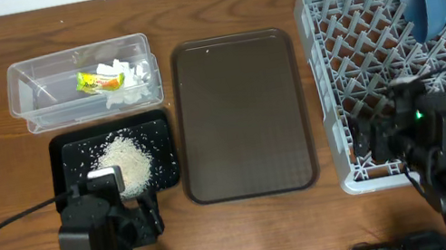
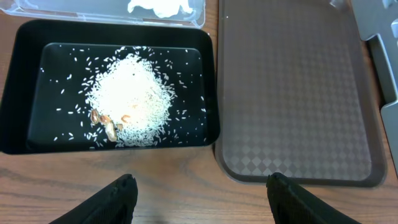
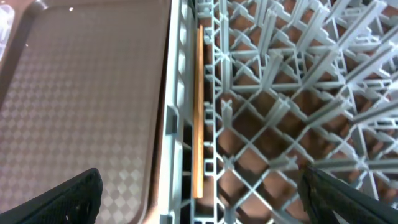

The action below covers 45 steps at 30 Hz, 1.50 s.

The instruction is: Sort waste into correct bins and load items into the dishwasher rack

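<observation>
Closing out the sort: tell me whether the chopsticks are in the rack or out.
In: chopsticks lie inside the rack, along its left wall.

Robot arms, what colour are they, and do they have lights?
Both arms are black and blocky. The left arm has a black cable; the right arm shows small green lights and a white lower part. The gripper fingers are black too.
</observation>
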Motion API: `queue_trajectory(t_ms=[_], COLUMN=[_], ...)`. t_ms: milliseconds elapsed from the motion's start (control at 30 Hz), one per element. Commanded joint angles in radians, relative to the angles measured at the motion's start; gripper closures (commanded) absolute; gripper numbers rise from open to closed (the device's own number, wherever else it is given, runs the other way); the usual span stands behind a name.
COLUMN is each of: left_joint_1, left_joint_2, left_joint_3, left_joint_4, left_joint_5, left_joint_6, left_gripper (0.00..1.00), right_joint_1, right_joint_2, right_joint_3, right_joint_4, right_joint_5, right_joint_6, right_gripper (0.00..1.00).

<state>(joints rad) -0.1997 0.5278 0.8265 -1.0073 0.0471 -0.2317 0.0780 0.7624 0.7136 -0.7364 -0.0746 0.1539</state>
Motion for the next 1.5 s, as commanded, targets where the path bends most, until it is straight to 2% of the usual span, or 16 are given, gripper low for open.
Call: queue_trajectory(t_ms=[0, 767, 900, 1167, 1467], left_joint_1=[0.003, 0.003, 0.003, 0.003, 0.003], left_joint_2=[-0.005, -0.005, -0.005, -0.005, -0.005], left_joint_3=[-0.008, -0.008, -0.008, -0.008, -0.008], left_joint_4=[-0.002, -0.002, -0.002, -0.002, -0.002], left_joint_5=[-0.014, -0.014, -0.014, -0.014, -0.014], left_joint_6=[-0.002, -0.002, -0.002, -0.002, -0.002], left_gripper=[0.3, 0.3, 0.3, 0.3, 0.3], right_joint_1=[0.014, 0.014, 0.009, 0.006, 0.001], right_joint_2=[-0.02, -0.014, -0.051, -0.258, -0.621], right_joint_3=[-0.012, -0.012, -0.016, -0.105, -0.355], right_joint_4=[-0.021, -0.064, -0.065, -0.031, 0.172], right_joint_5=[0.015, 0.015, 0.074, 0.085, 0.085], right_joint_6=[0.018, 0.017, 0.005, -0.006, -0.005], right_gripper=[0.01, 0.01, 0.01, 0.01, 0.01])
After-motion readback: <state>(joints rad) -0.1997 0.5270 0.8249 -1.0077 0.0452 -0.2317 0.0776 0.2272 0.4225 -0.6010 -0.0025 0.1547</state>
